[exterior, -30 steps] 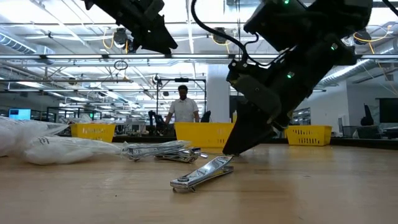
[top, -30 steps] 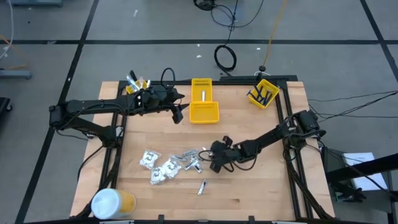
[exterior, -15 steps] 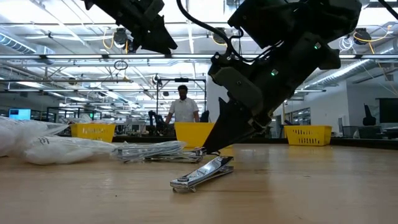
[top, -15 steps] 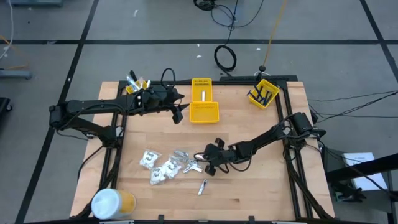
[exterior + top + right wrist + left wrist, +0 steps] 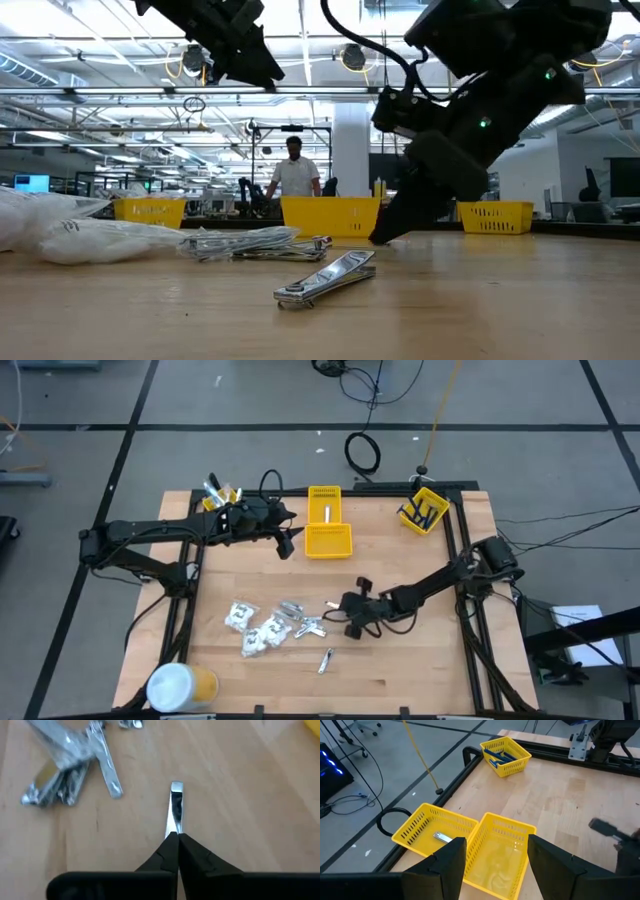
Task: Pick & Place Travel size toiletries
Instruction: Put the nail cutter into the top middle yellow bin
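Shiny metal clippers (image 5: 176, 810), crinkly plastic packets (image 5: 255, 628), perforated plastic bins (image 5: 502, 855), matt wood tabletop (image 5: 400, 670)

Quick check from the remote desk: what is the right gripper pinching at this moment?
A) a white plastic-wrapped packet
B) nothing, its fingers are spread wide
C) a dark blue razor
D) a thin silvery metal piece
D: in the right wrist view the right gripper is shut, with a thin silvery metal piece sticking out from between its fingertips.

Yellow bins (image 5: 502, 852); silvery clippers (image 5: 67, 757); white packets (image 5: 255, 630)
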Robot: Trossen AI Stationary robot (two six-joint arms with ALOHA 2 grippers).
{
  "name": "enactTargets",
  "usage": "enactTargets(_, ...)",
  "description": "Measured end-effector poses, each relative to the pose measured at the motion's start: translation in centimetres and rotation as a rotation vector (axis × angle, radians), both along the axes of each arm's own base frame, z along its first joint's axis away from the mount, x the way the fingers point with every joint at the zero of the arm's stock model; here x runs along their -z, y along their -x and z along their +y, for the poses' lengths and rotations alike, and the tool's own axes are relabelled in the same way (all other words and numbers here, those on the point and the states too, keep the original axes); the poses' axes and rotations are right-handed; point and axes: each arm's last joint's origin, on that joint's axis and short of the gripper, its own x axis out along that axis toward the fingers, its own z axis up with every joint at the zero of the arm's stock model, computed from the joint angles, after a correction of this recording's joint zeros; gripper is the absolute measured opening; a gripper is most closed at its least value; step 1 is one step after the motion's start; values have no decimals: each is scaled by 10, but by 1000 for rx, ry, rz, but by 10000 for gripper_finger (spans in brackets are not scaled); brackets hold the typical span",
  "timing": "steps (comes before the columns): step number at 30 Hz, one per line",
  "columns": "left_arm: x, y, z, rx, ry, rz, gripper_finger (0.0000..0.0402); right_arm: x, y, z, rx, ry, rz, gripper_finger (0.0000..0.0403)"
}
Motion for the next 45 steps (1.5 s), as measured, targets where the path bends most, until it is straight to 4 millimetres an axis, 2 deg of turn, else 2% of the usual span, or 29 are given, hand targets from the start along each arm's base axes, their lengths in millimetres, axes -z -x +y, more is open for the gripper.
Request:
enactTargets(5,0,0,0,0,0,1,209,-21,1,3,-14,34,-71,1)
enactTargets(9,1,0,0,0,2,7,209,-26,3,4,-16,68,-86,1)
enactTargets(11,1,0,0,0,2,9,209,-28,4,6,-12,148,-93,1)
enactTargets(16,2,1,0,0,7,28,209,-32,14,5,-147,302,30,6)
enactTargets(19,4,2,-1,-4,18,44,209,-44,23,-6,-211,248,101,36)
enactTargets(24,4,2,0,-7,22,38,209,-59,32,-36,-260,28,176,127)
enactTargets(28,2,1,0,-11,25,16,209,-53,30,-60,-319,27,239,193)
enactTargets(31,1,1,0,-12,24,3,209,-41,26,-75,-368,51,276,211)
enactTargets(37,1,1,0,-12,24,3,209,-22,21,-96,-431,-35,309,192)
enactTargets(45,1,1,0,-10,19,4,209,-6,14,-98,-505,-31,311,153)
